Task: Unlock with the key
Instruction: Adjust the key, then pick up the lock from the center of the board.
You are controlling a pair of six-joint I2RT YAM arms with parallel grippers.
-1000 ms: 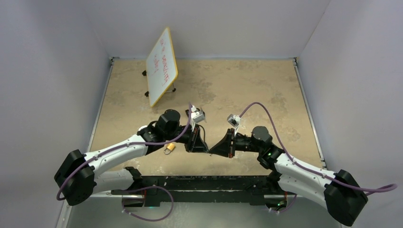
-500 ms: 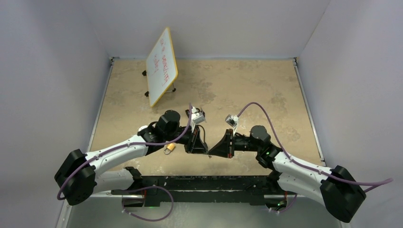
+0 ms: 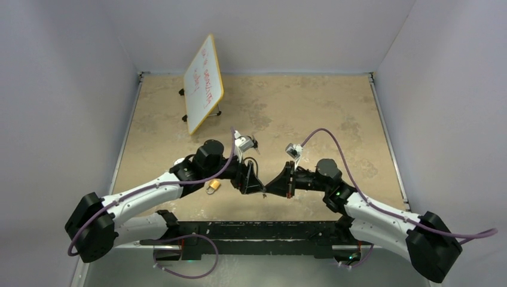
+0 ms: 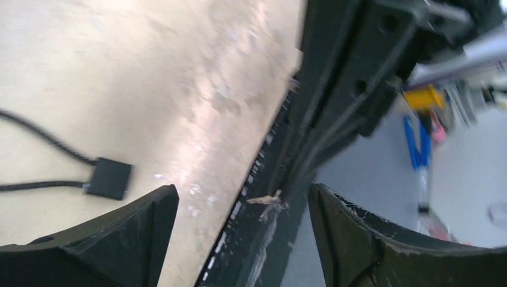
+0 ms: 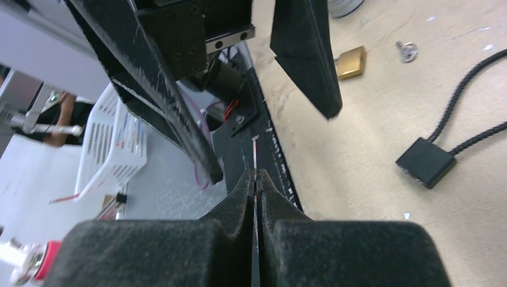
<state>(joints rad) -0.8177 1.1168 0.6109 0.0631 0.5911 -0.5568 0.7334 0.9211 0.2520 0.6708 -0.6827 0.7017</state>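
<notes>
Top external view shows the two arms reaching in over the near part of the tan table (image 3: 311, 107), their grippers meeting tip to tip just in front of the bases. The left gripper (image 3: 256, 186) has its jaws spread wide and grips nothing; from the right wrist view its two black fingers (image 5: 305, 54) stand well apart, one on each side of the right gripper's tip. The right gripper (image 3: 272, 186) is closed tight, its dark pads (image 5: 233, 209) pressed flat together with only a hairline seam between them. In the left wrist view a small thin tan piece sticks out at the very point of the right gripper, lying in the gap between the left fingers; it looks like the key (image 4: 267, 202), though the view is blurred and its shape is not clear. It touches neither left finger there. The brass padlock (image 3: 212, 186) lies on the table just beside the left arm's wrist, to the left of both grippers and apart from them. Near it in the right wrist view lies a small silver piece (image 5: 407, 51), too small to make out. A flat black square tag (image 5: 425, 161) on a black cord rests on the table close below the grippers. A yellow-framed whiteboard (image 3: 203, 84) with red writing stands tilted at the far left of the table.
</notes>
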